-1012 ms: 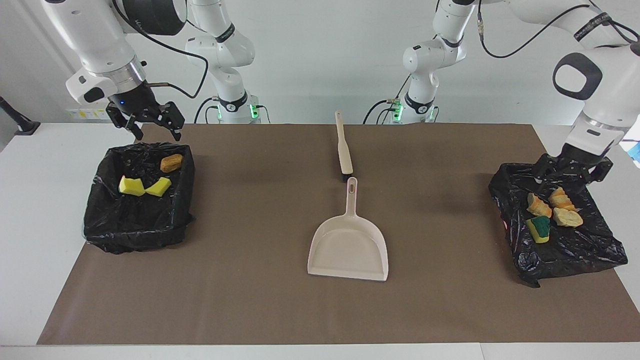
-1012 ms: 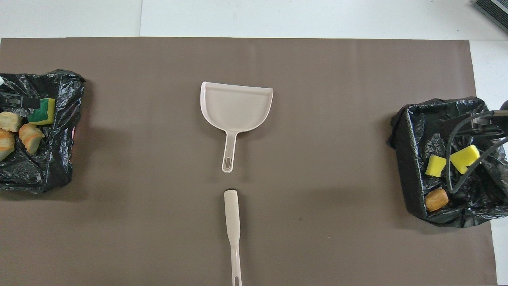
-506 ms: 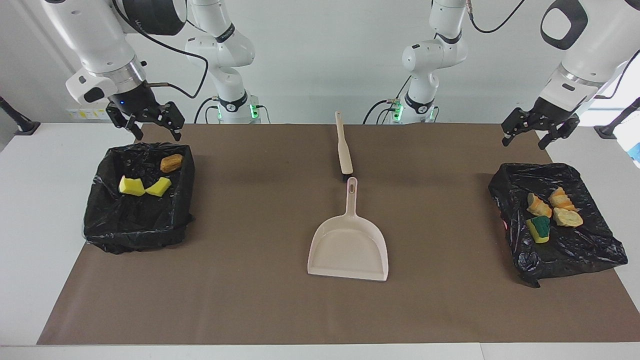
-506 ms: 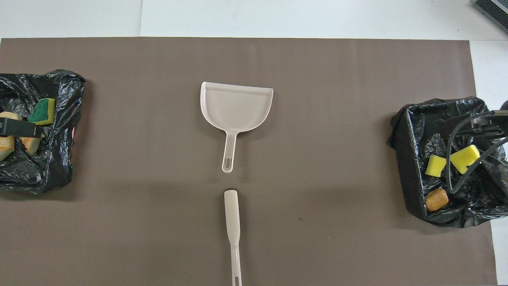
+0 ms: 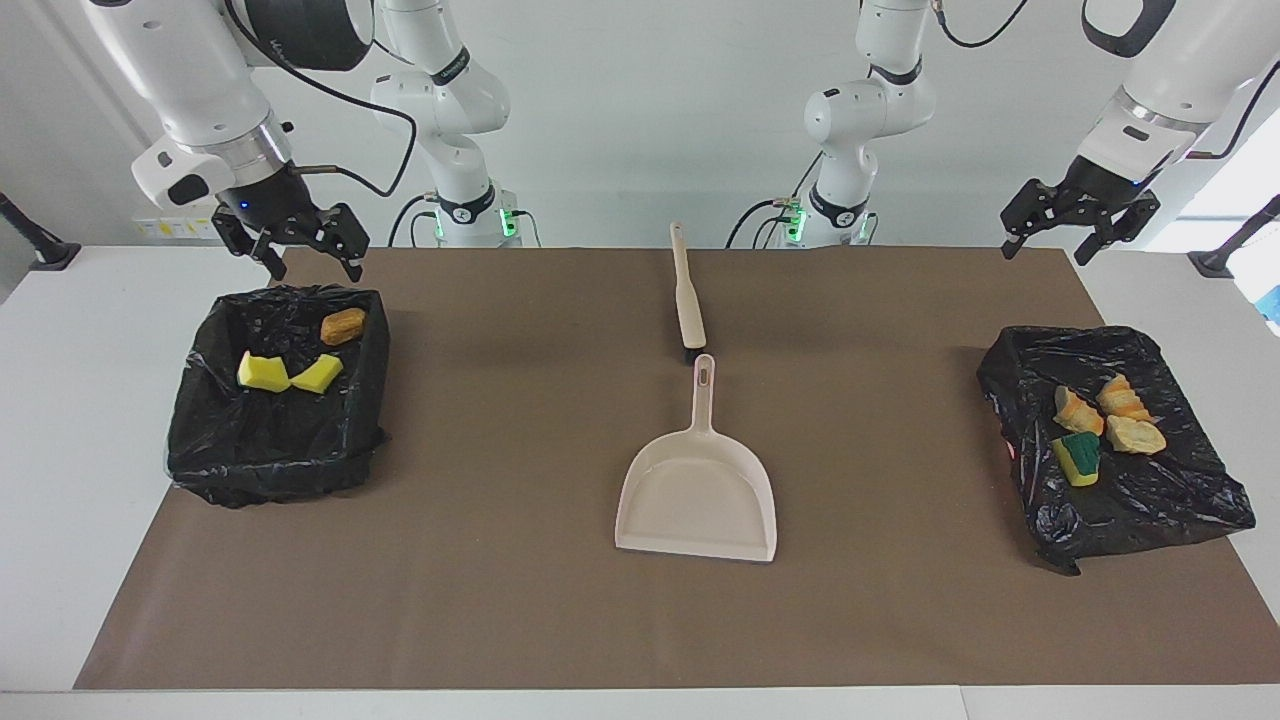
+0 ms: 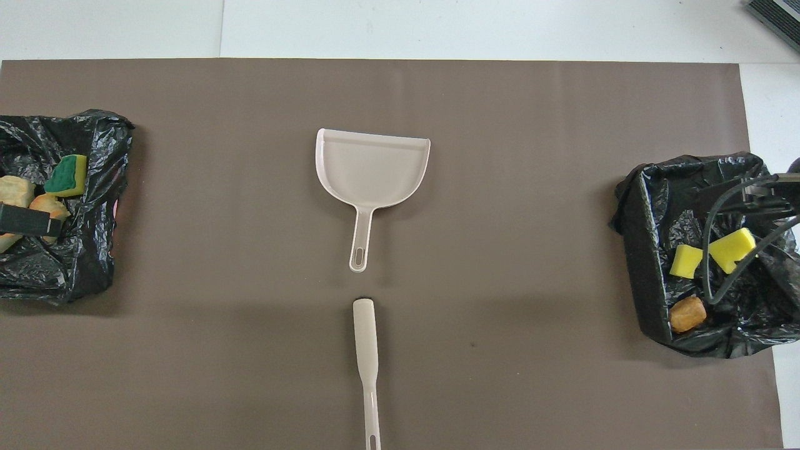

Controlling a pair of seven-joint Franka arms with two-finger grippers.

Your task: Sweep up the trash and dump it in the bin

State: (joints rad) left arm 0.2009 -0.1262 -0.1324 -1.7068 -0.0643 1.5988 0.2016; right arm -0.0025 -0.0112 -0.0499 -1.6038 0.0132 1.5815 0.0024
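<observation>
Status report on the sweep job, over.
Left gripper and right gripper open, empty, raised. Trash already in both bag-lined bins. Dustpan, brush untouched mid-table. Nothing blocking.

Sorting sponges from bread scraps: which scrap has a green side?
The green-and-yellow sponge in the black-lined bin at the left arm's end, beside three bread-like lumps; the other sponge bits are plain yellow.

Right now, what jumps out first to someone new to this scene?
The beige dustpan lies mid-table, the brush just nearer the robots. A black-lined bin at each end already holds the trash, with the right gripper and left gripper open above.
</observation>
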